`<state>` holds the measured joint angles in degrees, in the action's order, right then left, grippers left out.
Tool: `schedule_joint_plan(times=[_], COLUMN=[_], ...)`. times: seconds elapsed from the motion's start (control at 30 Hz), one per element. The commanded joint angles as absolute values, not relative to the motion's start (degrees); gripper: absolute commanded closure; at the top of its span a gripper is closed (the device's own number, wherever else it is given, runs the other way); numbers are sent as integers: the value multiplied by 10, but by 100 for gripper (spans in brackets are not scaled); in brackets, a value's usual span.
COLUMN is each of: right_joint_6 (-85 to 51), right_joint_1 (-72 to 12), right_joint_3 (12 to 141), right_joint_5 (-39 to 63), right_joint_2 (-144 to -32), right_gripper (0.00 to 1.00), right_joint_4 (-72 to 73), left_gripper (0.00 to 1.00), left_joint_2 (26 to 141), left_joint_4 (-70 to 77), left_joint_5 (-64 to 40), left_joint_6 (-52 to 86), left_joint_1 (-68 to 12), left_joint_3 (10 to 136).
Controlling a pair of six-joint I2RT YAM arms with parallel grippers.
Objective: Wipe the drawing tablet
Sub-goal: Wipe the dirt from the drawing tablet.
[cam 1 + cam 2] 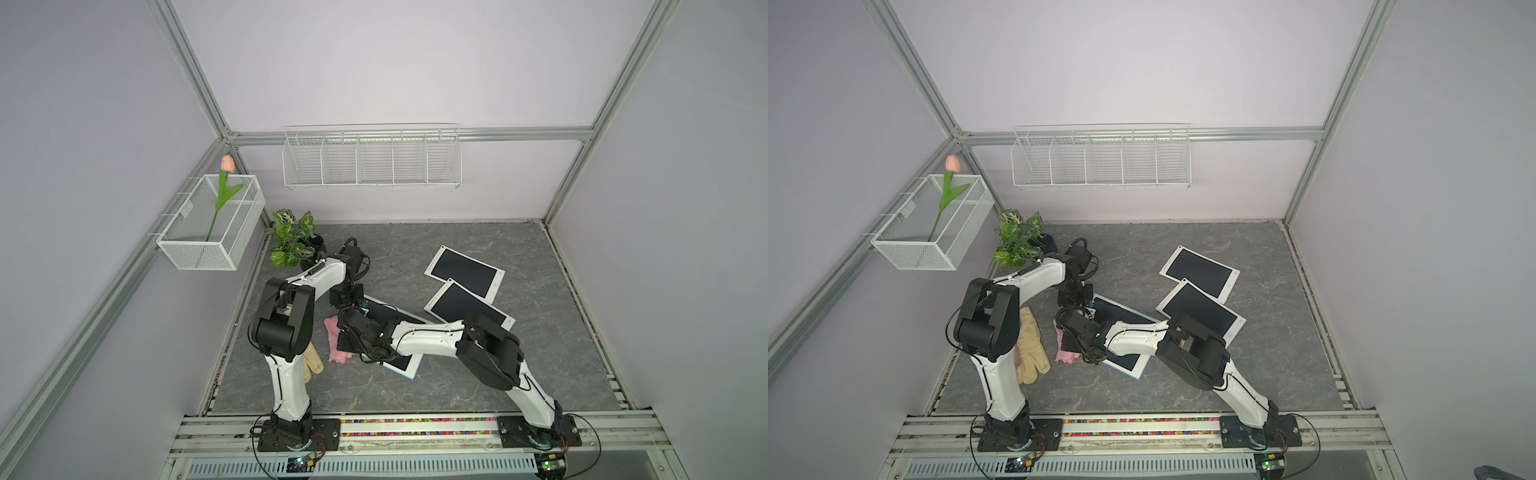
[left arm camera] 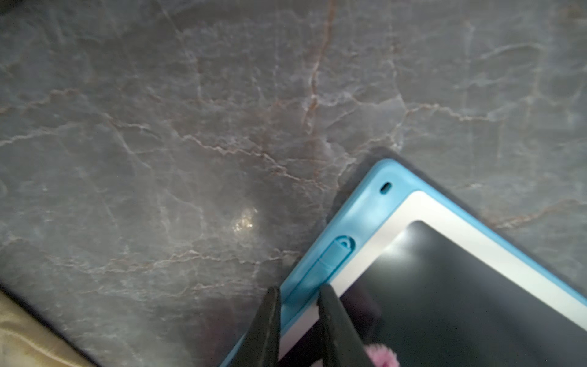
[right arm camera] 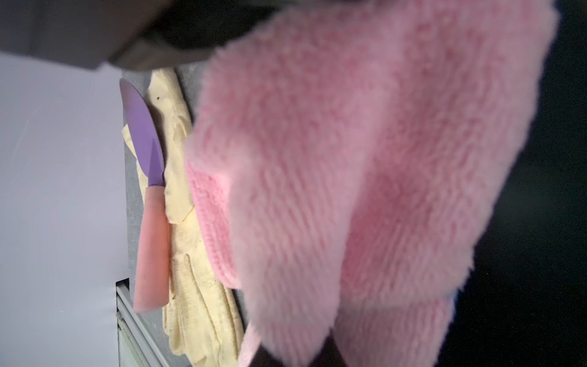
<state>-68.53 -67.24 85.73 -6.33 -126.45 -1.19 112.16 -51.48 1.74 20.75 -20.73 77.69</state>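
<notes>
Only the right gripper has hold of something. The left gripper (image 2: 300,321) has its two black fingers (image 2: 270,330) part open over the blue edge of the drawing tablet (image 2: 444,286), near one corner. The drawing tablet lies flat on the grey table (image 1: 415,390), in the middle, partly under the right arm in both top views. The right gripper (image 1: 347,338) is squeezed tight on the fluffy pink cloth (image 3: 349,159), at the tablet's left edge. Cream gloves (image 1: 1032,345) and a knife (image 3: 149,206) with a purple blade lie near the cloth. Two white tablets (image 1: 465,272) lie farther back on the right.
</notes>
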Motion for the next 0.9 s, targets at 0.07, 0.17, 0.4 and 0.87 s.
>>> schedule_joint_plan(times=[0.07, 0.17, 0.4, 0.87], right_joint_6=[-747, -737, -576, -237], right_joint_1=[-634, -626, -674, -671], right_joint_3=[687, 626, 854, 1015], right_joint_5=[-87, -84, -112, -144], right_joint_2=[-1156, -1107, -1186, -1311], right_gripper=[93, 93, 93, 93], right_joint_4=[-34, -69, -246, -202], left_gripper=[75, 75, 75, 75], left_joint_2=[1161, 1163, 1167, 1200], left_joint_4=[-544, -546, -547, -592], left_joint_5=[14, 16, 14, -14], left_joint_6=[207, 207, 205, 188], left_joint_1=[-215, -216, -215, -214], left_joint_3=[773, 779, 786, 832])
